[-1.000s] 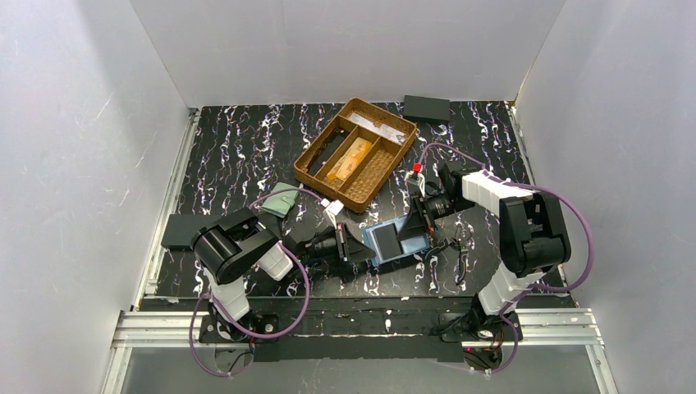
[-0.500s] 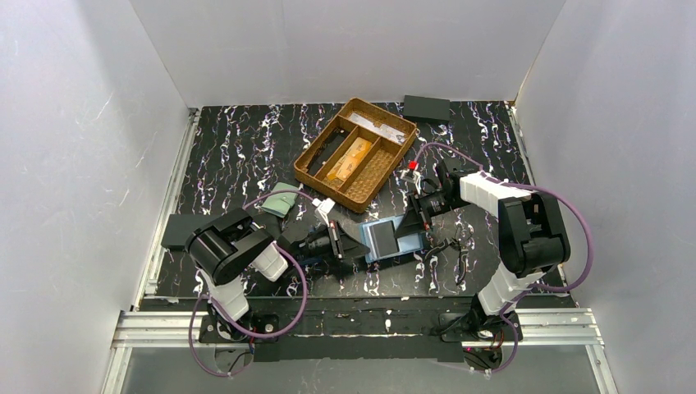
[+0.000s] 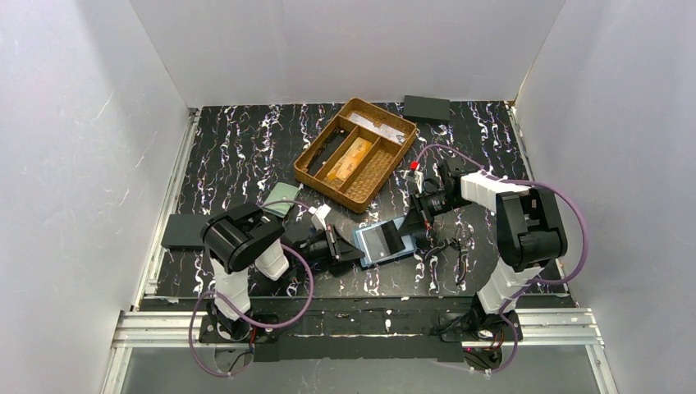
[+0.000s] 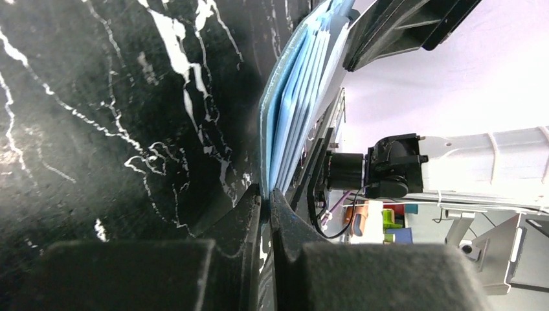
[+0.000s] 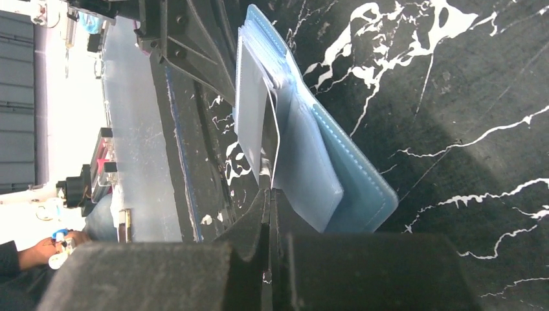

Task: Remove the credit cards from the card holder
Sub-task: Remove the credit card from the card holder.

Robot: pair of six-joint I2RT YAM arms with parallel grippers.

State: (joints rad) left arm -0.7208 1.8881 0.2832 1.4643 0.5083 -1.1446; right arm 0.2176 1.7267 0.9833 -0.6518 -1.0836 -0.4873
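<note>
The card holder (image 3: 383,243) has slid left and lies open at the near middle. The left gripper (image 3: 349,249) is clamped on its left edge, the right gripper (image 3: 408,223) on a black card sliding out of its sleeve.

The card holder (image 3: 382,243) is light steel-blue with a grey inner panel. The surface (image 3: 238,148) is black, veined white. The woven tray (image 3: 325,136) is brown, a small wallet (image 3: 281,198) pale green.
</note>
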